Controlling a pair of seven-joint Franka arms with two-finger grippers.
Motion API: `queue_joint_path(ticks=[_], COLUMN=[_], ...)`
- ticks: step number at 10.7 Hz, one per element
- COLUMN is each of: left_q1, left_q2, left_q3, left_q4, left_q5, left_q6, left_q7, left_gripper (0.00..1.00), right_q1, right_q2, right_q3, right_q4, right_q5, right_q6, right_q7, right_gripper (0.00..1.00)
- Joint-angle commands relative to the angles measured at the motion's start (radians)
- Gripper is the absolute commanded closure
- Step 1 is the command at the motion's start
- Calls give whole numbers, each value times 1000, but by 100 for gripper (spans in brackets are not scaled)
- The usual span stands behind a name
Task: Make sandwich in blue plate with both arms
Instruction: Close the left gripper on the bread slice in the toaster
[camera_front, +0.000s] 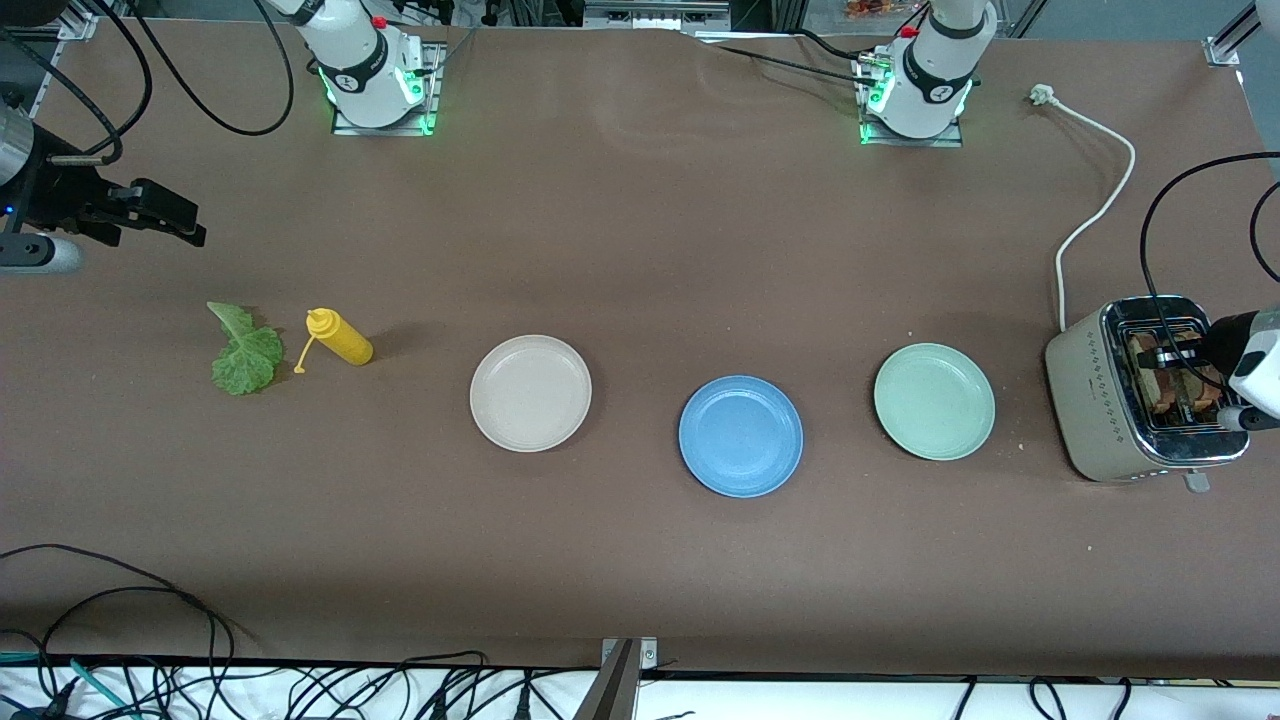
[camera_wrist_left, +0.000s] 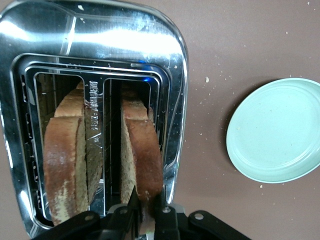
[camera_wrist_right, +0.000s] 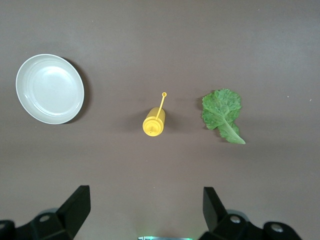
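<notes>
The blue plate (camera_front: 740, 436) lies bare between the beige-white plate (camera_front: 530, 393) and the mint-green plate (camera_front: 934, 401). Two bread slices stand in the toaster (camera_front: 1090, 400) at the left arm's end of the table, at about three o'clock in the front view. The left gripper (camera_wrist_left: 145, 215) is pinched together on the top edge of one bread slice (camera_wrist_left: 142, 150). A straight upward pull is advised, so that the crust is not snagged on the slot wires. The right gripper (camera_wrist_right: 145, 207) hangs with its fingers apart over the table near the yellow sauce bottle (camera_front: 340, 337) and the lettuce leaf (camera_front: 243, 355), at nine o'clock, where that arm waits.
</notes>
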Motion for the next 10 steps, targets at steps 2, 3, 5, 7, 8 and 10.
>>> queue_joint_path(ticks=[2, 3, 5, 7, 8, 10], left_q1=[15, 19, 18, 18, 18, 18], left_q2=[-45, -52, -66, -91, -114, -161], left_q3=[-3, -3, -1, -9, -12, -12], left_q4=[8, 21, 54, 97, 99, 99], left_q5=[-9, -9, 7, 35, 35, 35], left_q6=[-37, -65, -135, -215, -238, -292], left_q7=[61, 73, 74, 74, 74, 74], left_gripper=[100, 100, 100, 100, 100, 100], right_q1=[-7, -7, -7, -9, -7, -7], right_q2=[-9, -9, -9, -9, -9, -9], right_q3=[0, 0, -5, -5, -6, -5], right_q4=[-9, -9, -10, -10, -10, -10], right_q5=[11, 10, 10, 10, 10, 10], right_q6=[7, 7, 7, 7, 7, 7], right_q7=[-13, -13, -13, -13, -13, -13], right_gripper=[0, 0, 0, 0, 0, 0])
